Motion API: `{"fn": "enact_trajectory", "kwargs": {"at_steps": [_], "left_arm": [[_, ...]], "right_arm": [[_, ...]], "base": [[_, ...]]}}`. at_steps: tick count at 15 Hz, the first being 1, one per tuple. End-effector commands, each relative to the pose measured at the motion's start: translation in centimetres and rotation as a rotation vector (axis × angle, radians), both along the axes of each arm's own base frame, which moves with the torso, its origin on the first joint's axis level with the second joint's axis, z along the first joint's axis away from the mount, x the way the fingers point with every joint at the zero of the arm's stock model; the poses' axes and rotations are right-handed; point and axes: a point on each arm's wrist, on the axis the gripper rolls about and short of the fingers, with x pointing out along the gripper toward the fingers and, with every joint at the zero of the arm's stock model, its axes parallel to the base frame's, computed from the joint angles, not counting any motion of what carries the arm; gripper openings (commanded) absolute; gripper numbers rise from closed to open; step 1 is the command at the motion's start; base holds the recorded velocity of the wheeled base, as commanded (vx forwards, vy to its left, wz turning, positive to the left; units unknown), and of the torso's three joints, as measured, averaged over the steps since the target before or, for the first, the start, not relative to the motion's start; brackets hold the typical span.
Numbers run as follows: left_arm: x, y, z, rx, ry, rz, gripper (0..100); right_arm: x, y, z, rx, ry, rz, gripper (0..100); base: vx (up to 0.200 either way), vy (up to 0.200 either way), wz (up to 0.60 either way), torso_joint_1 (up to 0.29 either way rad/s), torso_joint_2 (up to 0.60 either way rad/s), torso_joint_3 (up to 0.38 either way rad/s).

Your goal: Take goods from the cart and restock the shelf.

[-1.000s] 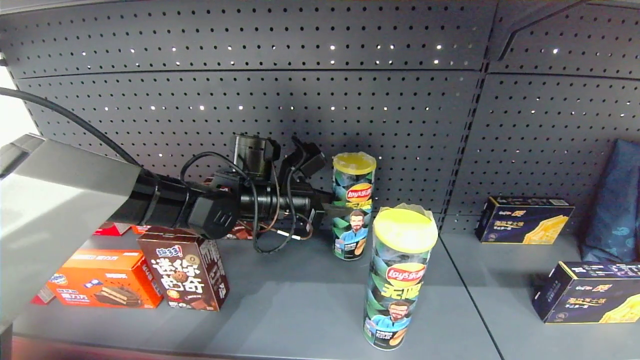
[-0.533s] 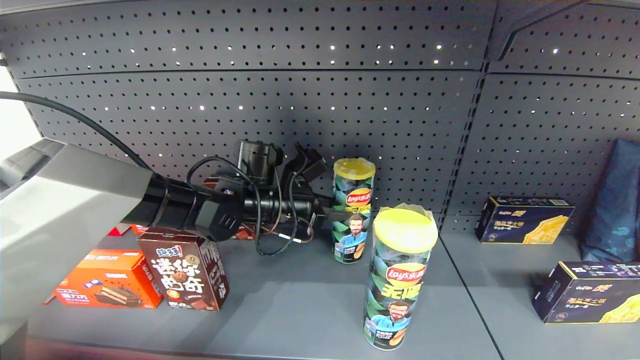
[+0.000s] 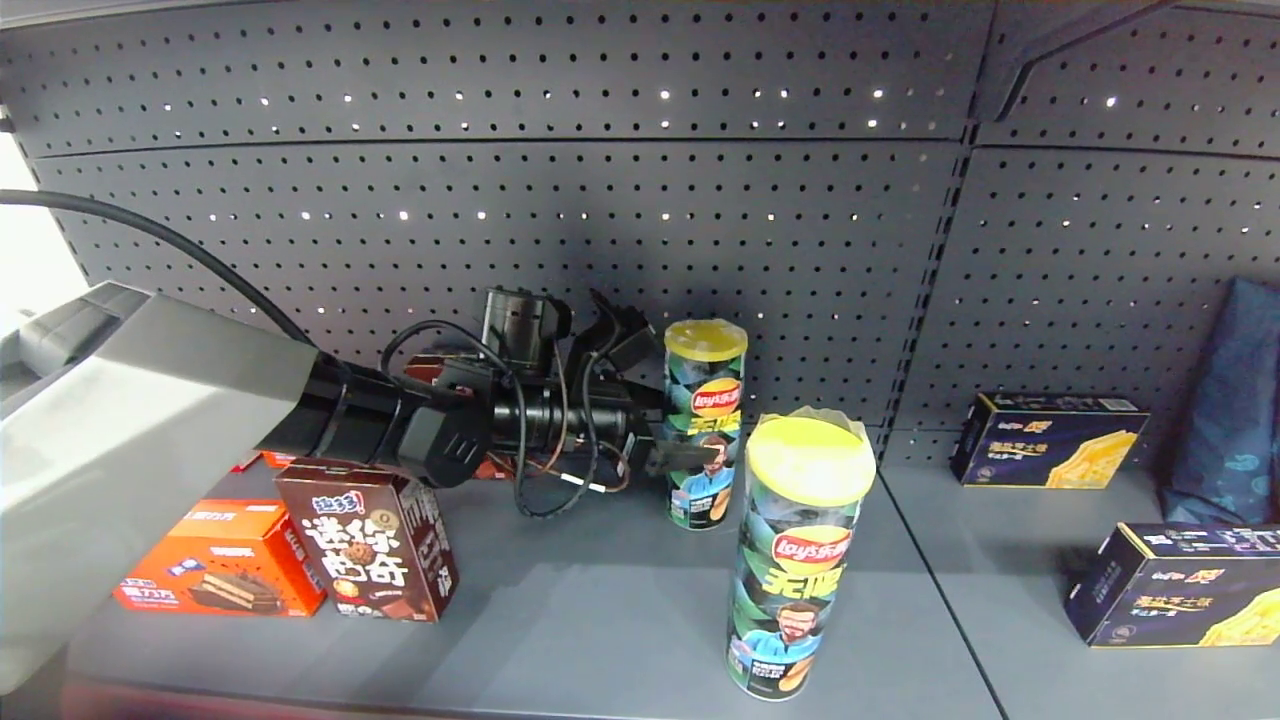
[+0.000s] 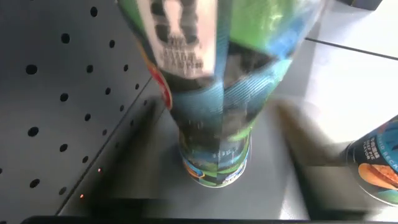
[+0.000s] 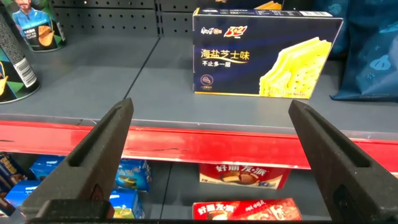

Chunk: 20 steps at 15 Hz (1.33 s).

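Pegboard back panel (image 3: 500, 200): the rear of the shelf is being closed off by this dark, perforated wall; it is also being seen close beside the released can in the left wrist view (image 4: 56, 93).
Shelf board (image 3: 600, 610): all the goods are being carried on this grey surface; a red edge strip (image 5: 186, 146) is being shown along its front in the right wrist view.
Left arm (image 3: 380, 425): it is being stretched in from the left, over the boxes, toward the back panel.
Blue bag (image 3: 1235, 400): it is being propped at the far right against the back panel.
Front chip can (image 3: 800, 560): it is being kept upright near the shelf's front edge, yellow lid on top, apart from the rear can.
Rear chip can (image 3: 705, 420): it is standing upright with its base on the shelf board, just in front of the back panel (image 4: 214, 112).
Navy cracker boxes: one is being displayed at the back right (image 3: 1045, 440), another nearer the front right (image 3: 1170, 585).
Brown cookie box (image 3: 370, 545): it is being stood upright at the front left, under the arm.
Orange box (image 3: 220, 560): it is being laid flat just left of the brown cookie box.
Left gripper (image 3: 688, 448): it is being opened around the rear chip can's lower half, one finger (image 3: 690, 457) across the can's face.
Right gripper (image 5: 210, 106): it is being held spread wide, nothing between the fingers, before the shelf's front edge.
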Motion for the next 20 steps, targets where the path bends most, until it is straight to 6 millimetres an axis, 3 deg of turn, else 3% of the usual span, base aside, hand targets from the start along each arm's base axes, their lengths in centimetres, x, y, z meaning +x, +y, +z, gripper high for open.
{"fn": "enact_trajectory", "kwargs": {"at_steps": [1, 3, 7, 9, 12, 20], "left_arm": [[0.0, 0.1, 0.0, -0.001, -0.003, 0.003, 100], [-0.3, 0.6, -0.3, -0.004, -0.011, 0.009, 100], [-2.2, 2.4, 1.3, 0.015, -0.037, 0.083, 100], [-2.4, 2.4, 1.7, 0.044, -0.060, 0.162, 100], [-3.1, 2.0, 0.6, 0.089, -0.040, 0.198, 100], [-2.8, 1.6, 0.1, 0.138, -0.049, 0.295, 100]], "right_arm": [[0.0, 0.0, 0.0, 0.000, 0.001, 0.001, 100], [0.0, 0.0, 0.0, 0.001, 0.001, 0.000, 100], [0.0, 0.0, 0.0, 0.001, 0.001, 0.000, 100], [0.0, 0.0, 0.0, 0.000, 0.001, 0.000, 100], [0.0, 0.0, 0.0, 0.001, 0.001, 0.001, 100], [0.0, 0.0, 0.0, 0.000, 0.001, 0.000, 100]], "base": [[0.000, 0.000, 0.00, 0.000, 0.00, 0.000], [0.000, 0.000, 0.00, 0.000, 0.00, 0.000], [0.000, 0.000, 0.00, 0.000, 0.00, 0.000], [0.000, 0.000, 0.00, 0.000, 0.00, 0.000], [0.000, 0.000, 0.00, 0.000, 0.00, 0.000], [0.000, 0.000, 0.00, 0.000, 0.00, 0.000]]}}
